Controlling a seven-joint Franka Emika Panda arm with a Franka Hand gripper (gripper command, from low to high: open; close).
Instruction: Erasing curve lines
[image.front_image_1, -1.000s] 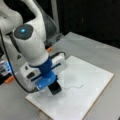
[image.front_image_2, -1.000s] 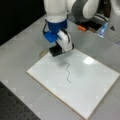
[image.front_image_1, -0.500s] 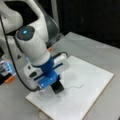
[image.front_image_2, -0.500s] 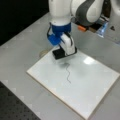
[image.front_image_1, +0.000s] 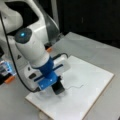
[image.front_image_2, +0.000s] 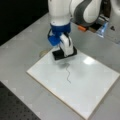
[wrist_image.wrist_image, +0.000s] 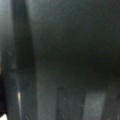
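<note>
- The pincer (image.front_image_2: 64, 51) hangs low over the white board (image.front_image_2: 95, 82), near the board's edge at a front view's top left, clenched on a black eraser block (image.front_image_2: 62, 54).
- In a front view the eraser block (image.front_image_1: 58, 88) is held above the board's (image.front_image_1: 95, 82) surface, close to the corner at that view's bottom left.
- The curve lines (image.front_image_2: 68, 73), a thin dark wavy stroke, run from just beside the eraser toward the middle of the board; in a front view the curve lines (image.front_image_1: 74, 86) trail off to the eraser's right.
- The board lies flat on the grey counter (image.front_image_2: 22, 47).
- The wrist view is dark and blurred; nothing there can be told.
</note>
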